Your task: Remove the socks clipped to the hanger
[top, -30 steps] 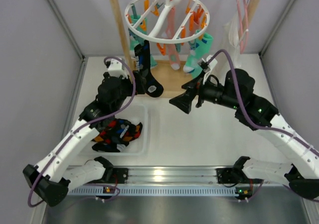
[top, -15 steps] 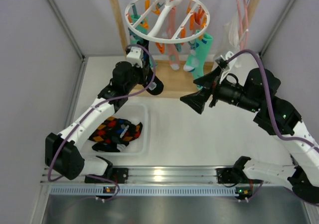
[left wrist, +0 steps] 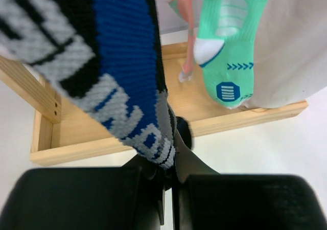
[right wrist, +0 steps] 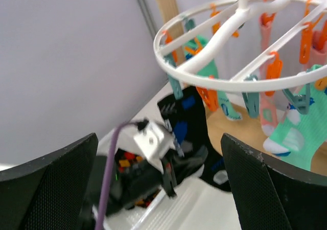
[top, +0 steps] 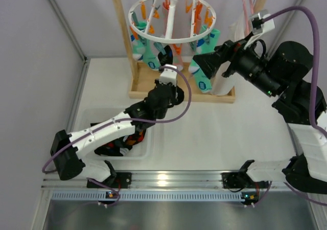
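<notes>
Black knit with a blue band and grey lettering, one of the socks [left wrist: 117, 71], is sitting pinched at its lower end between the closed fingers of the left hand [left wrist: 169, 156]. Its top is running up toward the hanger [right wrist: 230, 85], so it is looking clipped on, though the peg gripping it is not showing clearly. The right hand [top: 203, 62] is hovering with its fingers spread wide and holding nothing, just beside the ring's right side and a teal-green sock [left wrist: 227, 61].

The main risk is lying in the pull. The hanger is dangling freely from the wooden rack [left wrist: 107, 145], so a sideways tug is likely to be dragging the whole ring along, tilting it and swinging neighbouring socks into the right hand rather than freeing the peg. The pinch is catching the sock's gathered width, but the stretchy knit may be slipping out under load. A steady downward pull is looking safer.
</notes>
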### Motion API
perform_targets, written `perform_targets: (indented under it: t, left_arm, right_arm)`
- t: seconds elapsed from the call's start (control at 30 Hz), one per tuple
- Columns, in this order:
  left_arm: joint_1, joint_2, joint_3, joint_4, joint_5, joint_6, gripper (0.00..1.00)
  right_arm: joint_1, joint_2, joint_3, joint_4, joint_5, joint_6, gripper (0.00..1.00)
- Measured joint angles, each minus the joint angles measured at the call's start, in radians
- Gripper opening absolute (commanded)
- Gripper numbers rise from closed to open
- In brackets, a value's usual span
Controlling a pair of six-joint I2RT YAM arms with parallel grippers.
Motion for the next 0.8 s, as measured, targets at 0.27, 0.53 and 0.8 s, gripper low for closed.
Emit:
perform_targets:
  t: [0.27,0.53,0.8]
  left_arm:
    - [-0.181,0.214,0.158,0.007,-0.311,0.13,0.0]
    - [-0.262,0.37,0.323,0.021,-0.49,0.3,0.0]
    - [-0.278,0.445,0.394,0.026,-0.52,0.368,0.0]
  right_arm:
    - [-0.038,0.307,0.474,-0.225,0.06,0.014,0.77]
    - [-0.036,0.402,0.484,-0.369,0.162,-0.022,0.7]
    - [-0.009,0.455,0.481,-0.383,0.349,-0.135,0.68]
